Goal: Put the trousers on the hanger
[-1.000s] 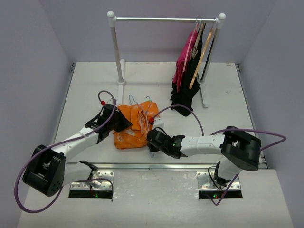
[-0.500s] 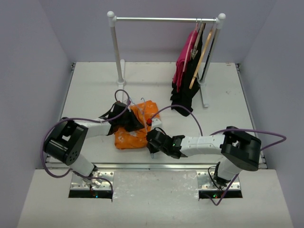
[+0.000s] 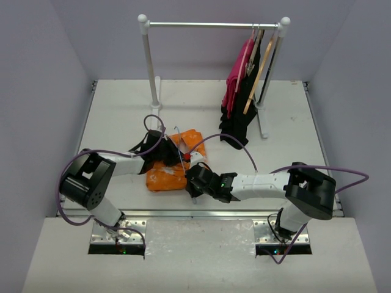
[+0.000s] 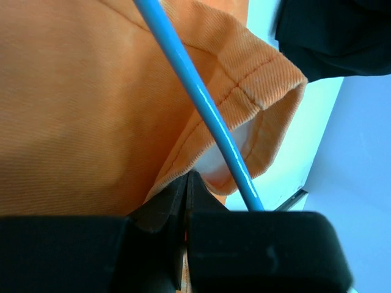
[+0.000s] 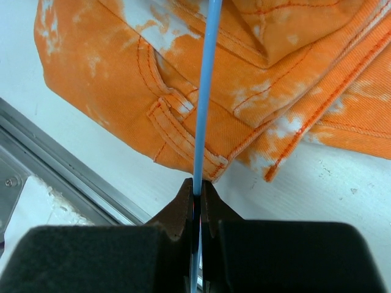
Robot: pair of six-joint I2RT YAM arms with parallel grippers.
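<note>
In the top view, the trousers [image 3: 164, 180] lie bunched on the table [image 3: 122, 110], toward 8 o'clock of its middle and just ahead of the arm bases. The hanger [image 3: 178, 140] crosses them, a thin wire running from 12 to 6 o'clock. The left gripper [image 3: 174, 157] reaches in from 9 o'clock and the right gripper [image 3: 189, 177] from 3 o'clock, so both meet at the cloth. Probably one steadies the wire while the other works the cloth over it. The rail [image 3: 214, 24] stands at 12 o'clock, with a pink garment [image 3: 235, 82] and a black garment [image 3: 239, 119] hung at 1 o'clock, close together.

In the left wrist view, the left gripper [image 4: 186, 180] is pressed closed, and a hem of the trousers [image 4: 79, 104] appears to be nipped at its tips. The hanger [image 4: 201, 104] slants from 11 to 5 o'clock across the open leg end, which suggests the leg is being led along the wire.

In the right wrist view, the right gripper [image 5: 197, 186] is clamped on the hanger [image 5: 206, 73]. The wire runs up to 12 o'clock over the waistband of the trousers [image 5: 110, 67], and this grip likely keeps it from sliding.
</note>
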